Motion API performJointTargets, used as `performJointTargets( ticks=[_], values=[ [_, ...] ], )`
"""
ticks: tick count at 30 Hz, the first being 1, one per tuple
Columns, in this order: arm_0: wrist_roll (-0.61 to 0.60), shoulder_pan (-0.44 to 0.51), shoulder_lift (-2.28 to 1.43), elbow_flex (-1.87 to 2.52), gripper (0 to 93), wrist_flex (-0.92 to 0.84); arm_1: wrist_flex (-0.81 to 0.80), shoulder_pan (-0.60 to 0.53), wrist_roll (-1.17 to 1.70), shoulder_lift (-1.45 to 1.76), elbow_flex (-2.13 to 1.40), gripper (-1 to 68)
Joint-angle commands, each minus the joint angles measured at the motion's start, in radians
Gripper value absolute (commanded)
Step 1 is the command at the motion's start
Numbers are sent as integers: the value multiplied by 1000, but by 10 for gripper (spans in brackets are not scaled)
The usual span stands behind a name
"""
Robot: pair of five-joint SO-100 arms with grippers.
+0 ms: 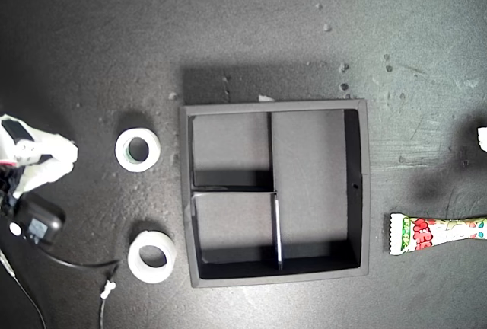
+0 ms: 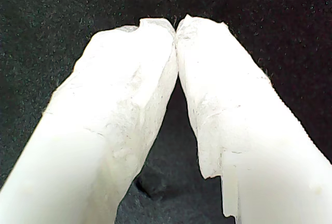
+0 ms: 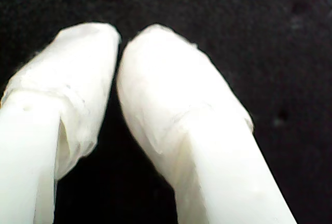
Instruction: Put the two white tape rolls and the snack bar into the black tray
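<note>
Exterior view, from above: the black tray (image 1: 362, 192), square, matte and shallow with raised walls, sits mid-table with two small square compartments and one long one, all bare. Two white tape rolls lie outside it toward the exterior view's left, the first tape roll (image 1: 138, 150) beside the upper small compartment, the second tape roll (image 1: 152, 253) beside the lower. The snack bar (image 1: 435, 234) lies well apart at the exterior view's right, cut by the frame edge.

You should expect the rolls to be light, rigid rings with smooth sides; pinching one wall through the open centre looks surest. The snack bar, in glossy white-green wrapper with red lettering and a crimped end, probably flexes and slides (take it across its narrow middle).

Wrist views: my first gripper (image 2: 175, 29) has its white, tape-wrapped fingertips pressed together on nothing; my second gripper (image 3: 120, 45) is likewise clenched and empty, over dark speckled table.
</note>
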State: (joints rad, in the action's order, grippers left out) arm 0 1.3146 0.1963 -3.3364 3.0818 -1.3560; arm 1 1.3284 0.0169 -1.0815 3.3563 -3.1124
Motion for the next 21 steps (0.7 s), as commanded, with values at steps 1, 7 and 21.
performJointTargets(
  ticks=[1,7,21],
  values=[
    [-11,-20,-48,57,3,-37,12,20,8,-6,-12,-1],
    [-12,-57,-49,57,3,-37,12,64,8,-6,-12,-1],
    [25,-121,-49,57,120,155,-230,109,71,-6,-12,-1]
  ],
)
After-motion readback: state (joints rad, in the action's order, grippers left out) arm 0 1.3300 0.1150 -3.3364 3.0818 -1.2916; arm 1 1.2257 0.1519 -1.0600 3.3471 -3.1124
